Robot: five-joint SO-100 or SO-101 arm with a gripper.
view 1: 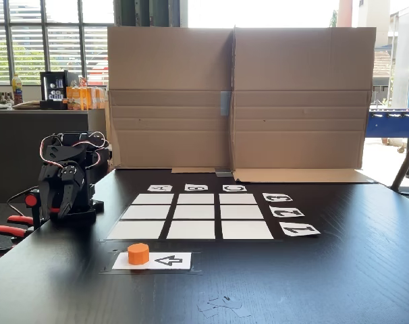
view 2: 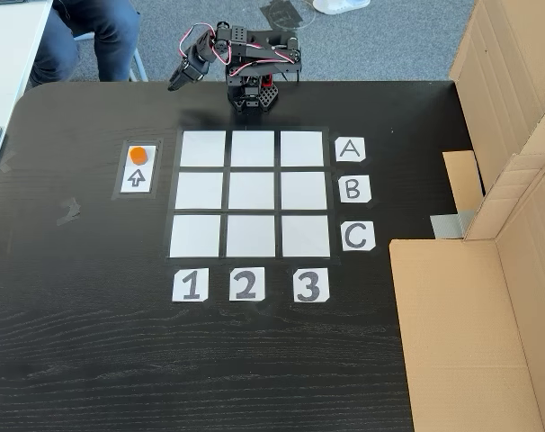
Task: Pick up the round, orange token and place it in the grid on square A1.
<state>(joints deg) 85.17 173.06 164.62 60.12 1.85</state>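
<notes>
The orange token (view 1: pixel 138 253) (view 2: pixel 139 154) stands on a white card with a black arrow, just outside the grid (view 1: pixel 194 215) (view 2: pixel 251 195). Square A1 (view 1: pixel 136 230) (view 2: pixel 203 148) is the corner cell nearest the token and is bare. The black arm is folded at the table edge. Its gripper (view 1: pixel 64 206) (view 2: pixel 175 83) hangs down beside the base, away from the token, and is partly open with nothing in it.
A tall cardboard wall (view 1: pixel 235 98) (view 2: pixel 511 135) borders the table side beyond column 3. Red-handled clamps (view 1: pixel 9 226) hold the arm's base at the table edge. A seated person's legs (view 2: pixel 84 36) are behind that edge. Small tape scraps (view 1: pixel 221 304) lie near the front.
</notes>
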